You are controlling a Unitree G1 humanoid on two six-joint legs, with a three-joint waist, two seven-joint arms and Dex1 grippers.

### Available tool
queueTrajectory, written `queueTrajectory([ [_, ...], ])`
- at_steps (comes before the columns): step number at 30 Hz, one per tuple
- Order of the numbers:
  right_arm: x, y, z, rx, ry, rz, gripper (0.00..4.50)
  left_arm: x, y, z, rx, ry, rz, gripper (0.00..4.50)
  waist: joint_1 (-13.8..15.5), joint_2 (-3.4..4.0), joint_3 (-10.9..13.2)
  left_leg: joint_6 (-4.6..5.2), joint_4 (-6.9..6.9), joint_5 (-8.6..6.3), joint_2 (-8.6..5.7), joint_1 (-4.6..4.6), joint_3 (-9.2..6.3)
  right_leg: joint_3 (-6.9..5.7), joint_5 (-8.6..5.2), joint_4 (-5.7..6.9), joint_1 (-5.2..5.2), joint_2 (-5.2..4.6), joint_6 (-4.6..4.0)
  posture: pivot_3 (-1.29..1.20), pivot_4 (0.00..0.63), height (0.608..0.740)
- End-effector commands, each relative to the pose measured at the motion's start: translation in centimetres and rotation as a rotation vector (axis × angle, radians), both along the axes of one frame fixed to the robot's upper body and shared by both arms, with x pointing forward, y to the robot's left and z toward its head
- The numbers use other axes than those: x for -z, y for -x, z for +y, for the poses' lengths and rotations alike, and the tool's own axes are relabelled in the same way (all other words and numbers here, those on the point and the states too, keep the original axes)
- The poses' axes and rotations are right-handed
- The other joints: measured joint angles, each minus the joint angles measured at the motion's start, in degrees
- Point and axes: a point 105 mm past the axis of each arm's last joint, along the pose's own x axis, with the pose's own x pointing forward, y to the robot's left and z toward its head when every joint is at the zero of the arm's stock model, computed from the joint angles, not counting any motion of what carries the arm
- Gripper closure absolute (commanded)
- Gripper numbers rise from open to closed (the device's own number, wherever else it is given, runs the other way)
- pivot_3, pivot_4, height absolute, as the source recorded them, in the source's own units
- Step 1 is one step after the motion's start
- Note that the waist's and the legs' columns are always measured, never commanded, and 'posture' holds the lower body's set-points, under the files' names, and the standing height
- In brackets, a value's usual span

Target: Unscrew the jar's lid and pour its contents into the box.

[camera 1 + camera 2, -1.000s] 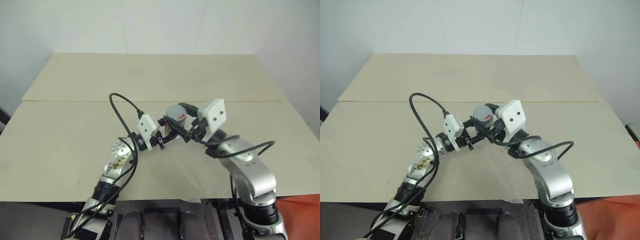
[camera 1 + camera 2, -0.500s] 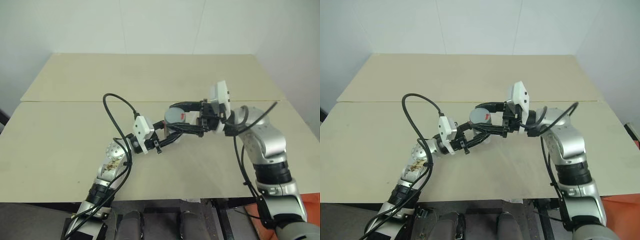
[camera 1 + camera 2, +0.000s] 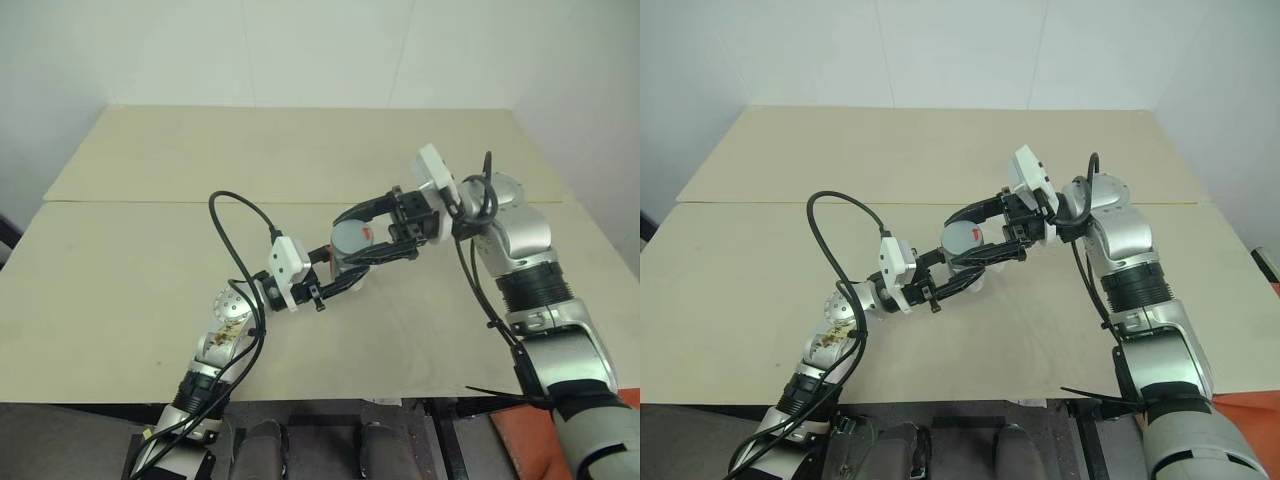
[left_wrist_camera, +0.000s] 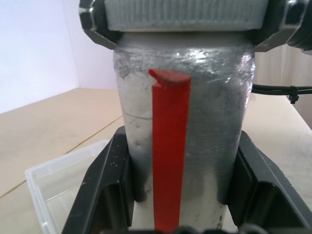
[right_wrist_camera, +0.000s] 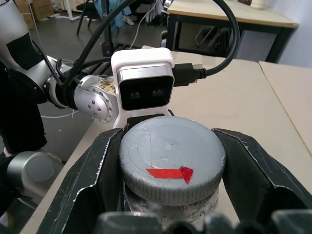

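While the left pincer (image 3: 345, 277) squeezes the grey jar (image 4: 183, 126) with its red stripe, the right pincer (image 5: 170, 165) grips the round grey lid (image 5: 171, 158), in the picture's middle above the table (image 3: 120, 260).

A beige table (image 3: 150, 250) with a seam across it stands against a white wall (image 3: 200, 50).

Upright jar (image 4: 183, 131) with grey lid (image 5: 171, 157) on, above the probably empty box (image 4: 58, 183).
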Motion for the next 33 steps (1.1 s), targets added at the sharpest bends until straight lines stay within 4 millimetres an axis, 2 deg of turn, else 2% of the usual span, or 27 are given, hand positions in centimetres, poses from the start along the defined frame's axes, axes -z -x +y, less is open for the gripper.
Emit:
queueTrajectory([
  [1, -0.9, 0.6, 0.0, -0.048, -0.05, -0.037, 1.3, -1.1, 0.6, -0.8, 0.03, 0.009, -0.052, 2.48, 0.0, 0.0, 0.0, 0.0, 0.0, 0.0, 0.0, 0.0, 0.0, 0.0, 0.0, 0.01, 0.0, -0.01, 0.0, 0.0, 0.15, 0.74],
  [5, -1.0, 0.6, -0.6, -0.005, -0.046, -0.025, 0.05, -1.0, 0.5, -1.0, 0.019, 0.015, -0.049, 2.48, 0.1, 0.0, 0.0, 0.0, 0.0, 0.0, -0.01, -0.01, 0.0, 0.0, 0.0, 0.04, 0.0, -0.02, 0.0, 0.0, 0.15, 0.74],
  [11, -1.3, 1.9, -2.8, 0.087, -0.131, -0.059, 0.02, -0.9, 0.2, -0.9, -0.001, 0.02, -0.044, 2.48, 0.7, 0.0, 0.0, 0.0, 0.0, 0.0, 0.0, -0.02, -0.02, -0.02, 0.0, 0.01, -0.01, -0.02, 0.0, 0.0, 0.15, 0.74],
  [15, -1.4, 2.5, -3.3, 0.191, -0.174, -0.116, 0.02, -0.6, 0.3, -0.9, -0.003, 0.013, -0.039, 2.48, 0.7, 0.0, 0.0, 0.0, 0.0, 0.0, 0.0, -0.01, -0.02, -0.01, 0.0, 0.0, 0.0, -0.03, 0.0, 0.0, 0.15, 0.74],
  [23, -1.8, 2.5, -2.2, 0.36, -0.263, -0.181, 0.02, -0.6, 0.3, -1.4, 0.008, 0.016, -0.038, 2.48, 0.7, 0.0, 0.0, 0.0, 0.0, 0.0, 0.0, 0.01, -0.02, 0.0, 0.0, 0.0, 0.01, -0.01, 0.0, 0.0, 0.15, 0.74],
  [33, -1.4, 3.2, -0.5, 0.348, -0.267, -0.188, 0.02, -0.6, -0.1, -1.8, 0.007, 0.012, -0.053, 2.48, 0.9, 0.0, 0.0, 0.0, 0.01, 0.0, -0.01, 0.0, -0.01, 0.0, 0.0, -0.01, 0.01, 0.01, 0.0, 0.0, 0.15, 0.74],
])
